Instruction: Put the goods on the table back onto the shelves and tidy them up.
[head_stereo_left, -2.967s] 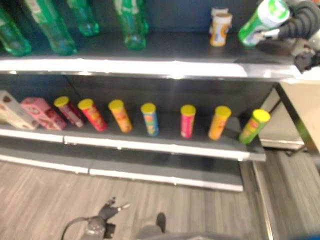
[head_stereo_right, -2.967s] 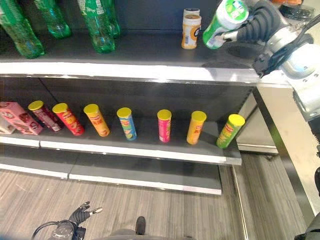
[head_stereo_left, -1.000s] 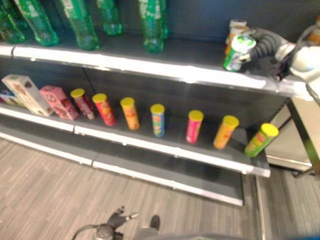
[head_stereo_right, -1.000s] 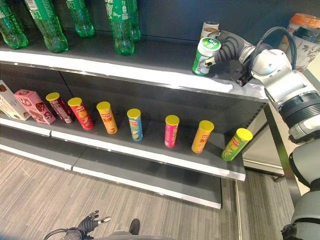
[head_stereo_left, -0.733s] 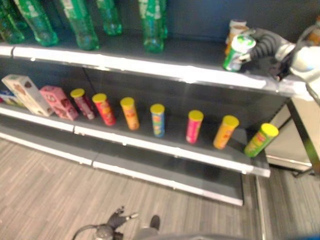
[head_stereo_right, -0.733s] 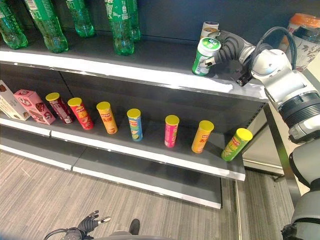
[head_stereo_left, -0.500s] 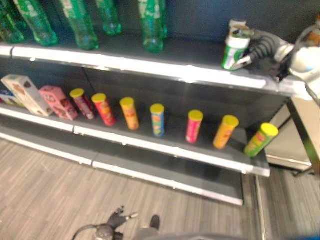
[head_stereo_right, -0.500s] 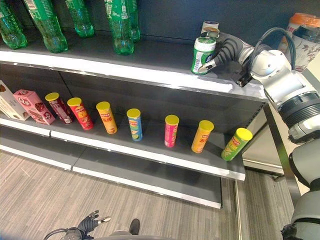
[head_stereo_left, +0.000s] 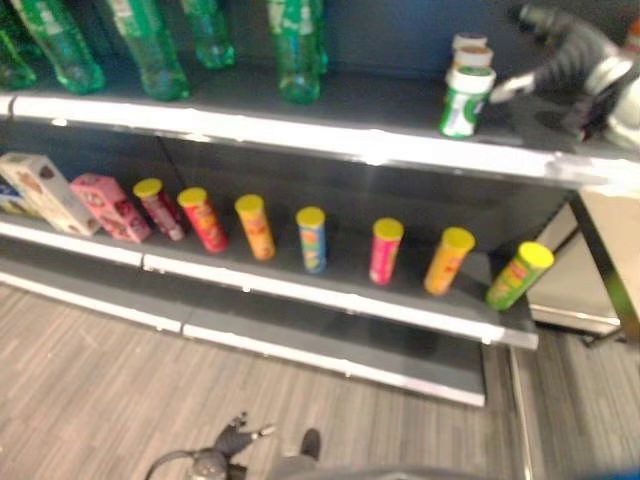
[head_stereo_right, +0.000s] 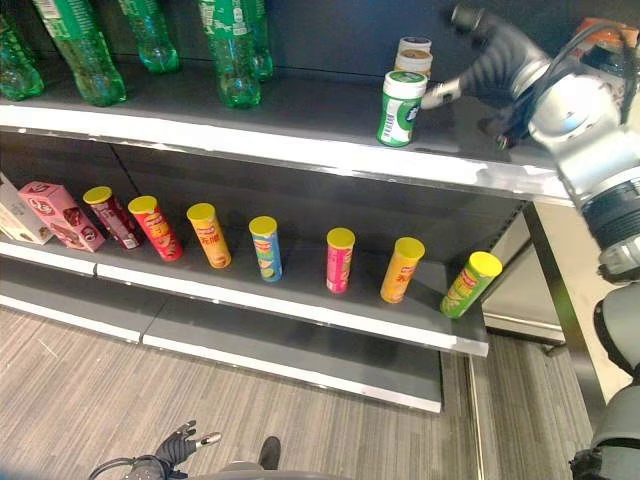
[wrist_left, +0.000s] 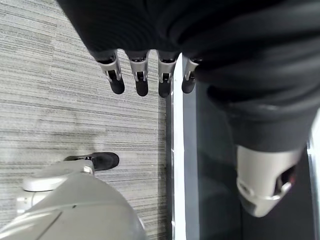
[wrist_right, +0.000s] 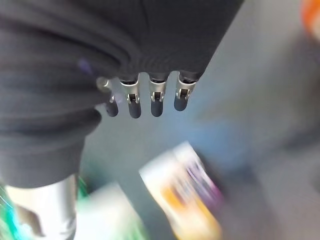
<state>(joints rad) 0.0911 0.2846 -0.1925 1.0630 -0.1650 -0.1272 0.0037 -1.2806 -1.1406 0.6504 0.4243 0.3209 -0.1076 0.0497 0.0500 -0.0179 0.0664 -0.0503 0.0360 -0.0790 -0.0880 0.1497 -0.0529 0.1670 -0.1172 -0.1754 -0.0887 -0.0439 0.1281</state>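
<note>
We see two dark metal shelves (head_stereo_right: 250, 135). Seven round tubes (head_stereo_right: 339, 260) line the lower one. The green can (head_stereo_right: 400, 108) stands upright on the upper one, released. Our right hand (head_stereo_right: 470, 75) hangs beside it, fingers relaxed; left hand (wrist_left: 145, 80) likewise, low.

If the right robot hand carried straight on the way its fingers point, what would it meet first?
Most likely the dark back panel of the top shelf: the right robot hand, open, points toward it from just beside the green-and-white cylindrical can. Depth is uncertain.
</note>
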